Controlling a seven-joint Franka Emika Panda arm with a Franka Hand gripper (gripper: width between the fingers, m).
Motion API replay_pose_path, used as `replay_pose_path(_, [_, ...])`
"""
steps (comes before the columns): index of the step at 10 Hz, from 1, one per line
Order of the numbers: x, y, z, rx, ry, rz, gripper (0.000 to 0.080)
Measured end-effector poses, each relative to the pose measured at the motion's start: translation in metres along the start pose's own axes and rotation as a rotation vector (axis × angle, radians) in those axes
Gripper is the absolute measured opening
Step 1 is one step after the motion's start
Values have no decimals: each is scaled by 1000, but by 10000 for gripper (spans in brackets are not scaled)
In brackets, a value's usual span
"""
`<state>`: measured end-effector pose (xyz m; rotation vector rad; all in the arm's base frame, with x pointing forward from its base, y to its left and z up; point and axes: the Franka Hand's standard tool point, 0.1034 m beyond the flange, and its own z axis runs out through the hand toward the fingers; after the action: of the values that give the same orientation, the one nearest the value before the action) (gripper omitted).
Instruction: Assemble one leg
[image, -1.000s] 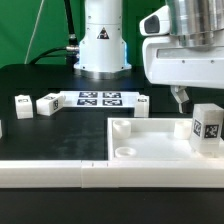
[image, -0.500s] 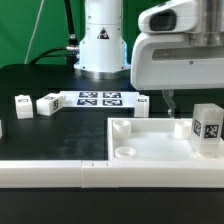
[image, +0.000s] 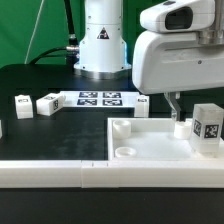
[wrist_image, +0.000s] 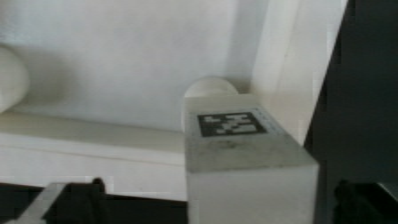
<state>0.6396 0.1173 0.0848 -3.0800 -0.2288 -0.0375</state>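
A leg (image: 207, 128), a small white block with a black-and-white tag, stands upright at the right corner of the large square part (image: 150, 142) in the exterior view. My gripper (image: 178, 108) hangs just above that part, around the leg. One dark finger (image: 175, 103) shows; the other is hidden. In the wrist view the leg (wrist_image: 240, 150) fills the middle. The two fingertips (wrist_image: 71, 200) stand wide apart on either side of it, not touching it. The gripper (wrist_image: 214, 208) is open and empty.
Two more legs (image: 22, 104) (image: 48, 103) lie on the black table at the exterior view's left, and another (image: 143, 104) sits behind the gripper. The marker board (image: 100, 98) lies before the robot base (image: 103, 45). A white rail (image: 60, 172) runs along the front.
The gripper has turned over the square part. The leg and other parts have not moved.
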Motion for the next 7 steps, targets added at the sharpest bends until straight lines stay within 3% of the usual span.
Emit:
replay_pose_path(1, [0,0,0,0,0,0,524])
replay_pose_path(2, [0,0,0,0,0,0,388])
replay_pose_path(3, [0,0,0,2,0,14,388])
replay_pose_path(4, [0,0,0,2,0,27,290])
replay_pose_path(5, [0,-1,0,3,3,48,290])
replay_pose_path(7, [1,-1,1,6,18,348,290])
